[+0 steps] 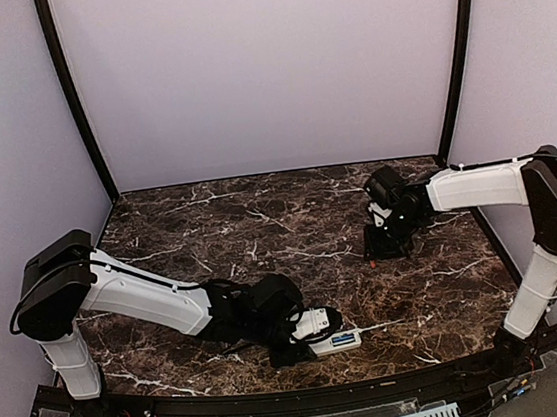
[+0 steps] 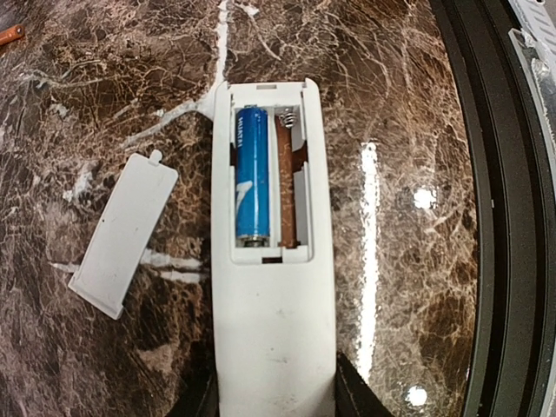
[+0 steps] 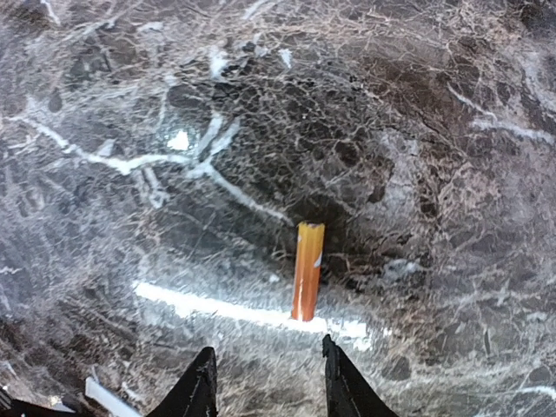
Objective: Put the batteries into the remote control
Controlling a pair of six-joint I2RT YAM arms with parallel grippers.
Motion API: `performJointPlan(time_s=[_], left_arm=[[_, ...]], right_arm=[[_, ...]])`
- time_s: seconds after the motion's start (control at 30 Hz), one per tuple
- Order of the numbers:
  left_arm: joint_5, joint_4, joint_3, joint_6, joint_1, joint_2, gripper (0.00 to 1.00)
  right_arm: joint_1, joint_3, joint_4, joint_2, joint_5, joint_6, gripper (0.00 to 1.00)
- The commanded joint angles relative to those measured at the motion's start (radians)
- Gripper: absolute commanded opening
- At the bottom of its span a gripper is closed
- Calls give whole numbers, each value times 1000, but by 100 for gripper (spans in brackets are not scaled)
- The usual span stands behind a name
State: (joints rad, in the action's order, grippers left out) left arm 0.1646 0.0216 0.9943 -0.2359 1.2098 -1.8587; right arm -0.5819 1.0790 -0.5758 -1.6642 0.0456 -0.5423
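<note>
Dark marble table point(image 1: 260, 221); left gripper point(image 2: 274, 398) clamped on near end of remote control point(image 2: 274, 304), back up, by the table's front edge; loose battery cover point(image 2: 122, 234) just left of it; blue battery point(image 2: 252, 174) seated in recess; right gripper point(image 3: 267, 352) fingers apart, empty; orange battery point(image 3: 307, 271) lying on table just ahead of them.

Glossy marbled stone-look table point(image 2: 104, 104), matt white plastic remote control point(image 2: 274, 339), glossy blue battery point(image 2: 252, 178).
</note>
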Motion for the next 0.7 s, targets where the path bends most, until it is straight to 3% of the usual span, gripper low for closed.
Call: performJointPlan(time_s=[0.0, 0.27, 0.5, 0.67], left_arm=[[62, 220, -32, -36, 9, -15, 7], [81, 230, -25, -43, 8, -22, 29], [73, 241, -12, -39, 7, -21, 52], [58, 236, -5, -40, 5, -16, 59]], right_arm=[[14, 53, 14, -91, -38, 87, 40], [16, 76, 15, -200, -69, 111, 38], [9, 73, -29, -218, -143, 108, 26], [-8, 76, -45, -222, -169, 110, 17]])
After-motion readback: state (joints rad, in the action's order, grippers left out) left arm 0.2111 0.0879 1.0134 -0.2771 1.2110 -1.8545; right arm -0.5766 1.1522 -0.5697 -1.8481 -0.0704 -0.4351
